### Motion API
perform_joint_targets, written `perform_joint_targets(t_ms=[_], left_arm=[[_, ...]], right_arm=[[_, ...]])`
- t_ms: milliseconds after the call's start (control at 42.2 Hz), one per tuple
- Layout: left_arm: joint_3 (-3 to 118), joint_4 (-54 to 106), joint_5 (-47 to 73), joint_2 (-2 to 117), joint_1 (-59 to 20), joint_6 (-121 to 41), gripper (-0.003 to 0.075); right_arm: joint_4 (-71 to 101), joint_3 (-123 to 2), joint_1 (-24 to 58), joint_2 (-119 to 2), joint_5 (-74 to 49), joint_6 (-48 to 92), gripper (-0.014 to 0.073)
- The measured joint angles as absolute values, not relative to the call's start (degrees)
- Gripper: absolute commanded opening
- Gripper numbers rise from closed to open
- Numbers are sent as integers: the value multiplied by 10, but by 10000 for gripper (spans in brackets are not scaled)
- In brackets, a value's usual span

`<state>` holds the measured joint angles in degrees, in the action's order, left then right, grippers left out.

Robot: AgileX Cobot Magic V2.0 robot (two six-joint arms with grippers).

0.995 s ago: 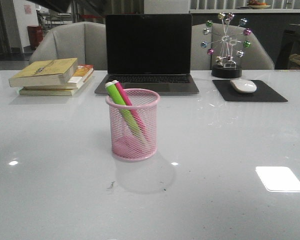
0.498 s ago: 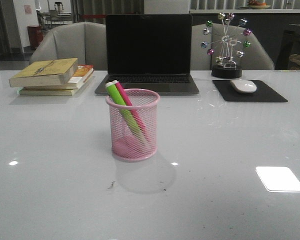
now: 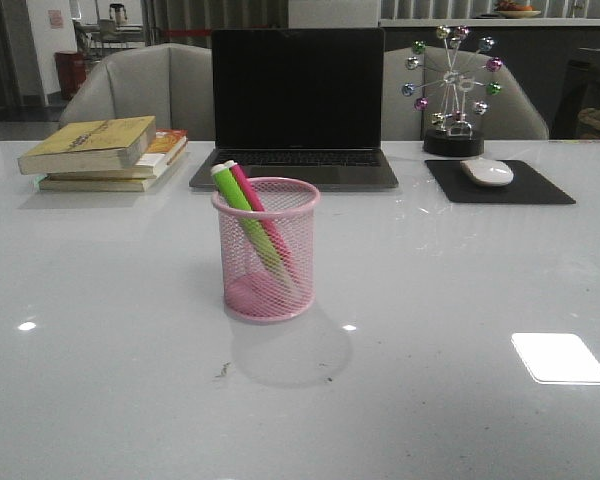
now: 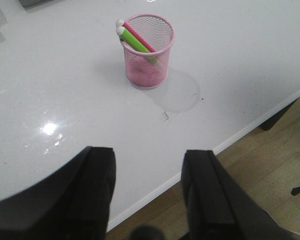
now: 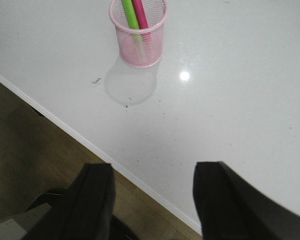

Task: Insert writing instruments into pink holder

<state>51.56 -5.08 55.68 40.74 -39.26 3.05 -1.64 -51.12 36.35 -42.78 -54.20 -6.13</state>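
Observation:
The pink holder (image 3: 268,250) stands upright on the white table, a little left of centre in the front view. Both writing instruments lean inside it: the lime green marker (image 3: 238,197) and, behind it, the magenta marker (image 3: 247,187), their tops poking over the left of the rim. The left wrist view shows the pink holder (image 4: 147,52) well beyond my left gripper (image 4: 149,160), which hangs open and empty over the table's near edge. In the right wrist view the pink holder (image 5: 138,36) is likewise far from my right gripper (image 5: 155,172), open and empty. Neither gripper shows in the front view.
Behind the holder sits an open laptop (image 3: 296,105). A stack of books (image 3: 102,152) lies at the back left. At the back right are a black mouse pad (image 3: 497,181) with a white mouse (image 3: 487,171) and a desk ornament (image 3: 453,88). The table edge (image 5: 80,137) borders wooden floor.

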Motion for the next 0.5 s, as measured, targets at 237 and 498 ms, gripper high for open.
perform_joint_targets(t_ms=[237, 498], left_arm=[[516, -51, 544, 407, -393, 31, 125], [516, -51, 538, 407, -393, 31, 92]], right_arm=[[-30, -511, 364, -428, -542, -60, 167], [-31, -511, 364, -428, -544, -59, 53]])
